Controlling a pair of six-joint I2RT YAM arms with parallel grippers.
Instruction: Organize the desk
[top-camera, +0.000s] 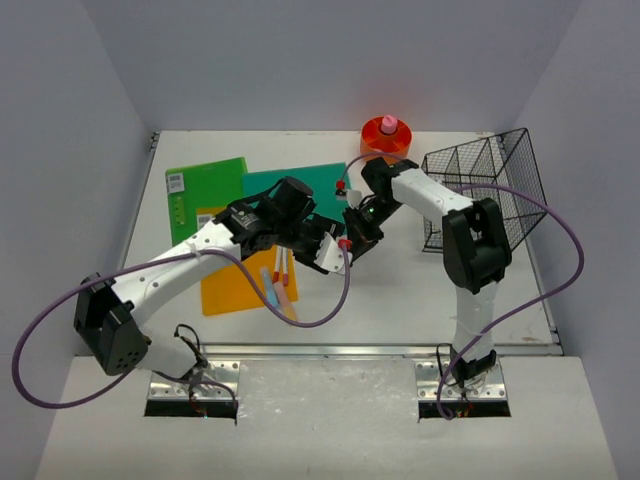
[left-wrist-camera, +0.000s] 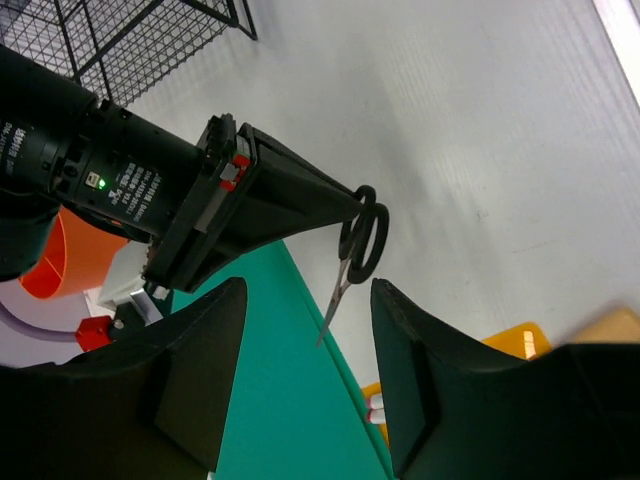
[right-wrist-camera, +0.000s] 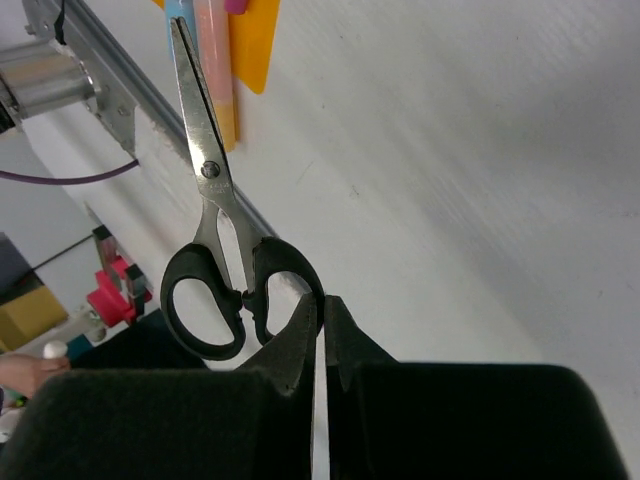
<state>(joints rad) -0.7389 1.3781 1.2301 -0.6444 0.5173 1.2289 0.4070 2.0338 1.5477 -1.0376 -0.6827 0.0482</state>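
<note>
1. Two pincers meet above the counter (top-camera: 400, 290). This white surface lies under the scissors (right-wrist-camera: 208, 172), well below them and not touching them.
2. The right pincer (right-wrist-camera: 322, 340) is pressed together on the rim of one black handle loop, so the scissors hang in the air with the blades shut.
3. The left pincer (left-wrist-camera: 308, 300) is spread, with one finger on each side of the scissors' blades. As far as I can see, it touches neither blade.
4. This looks like a handover, and the risk is in the timing. If the right pincer lets go before the left one pinches firmly, the scissors would fall on the white surface under them.
5. The thin, smooth blades may also slip or swing, because only one loop is held.
6. The wire basket (top-camera: 490, 190) stands well apart from the scissors, on the right arm's side.
</note>
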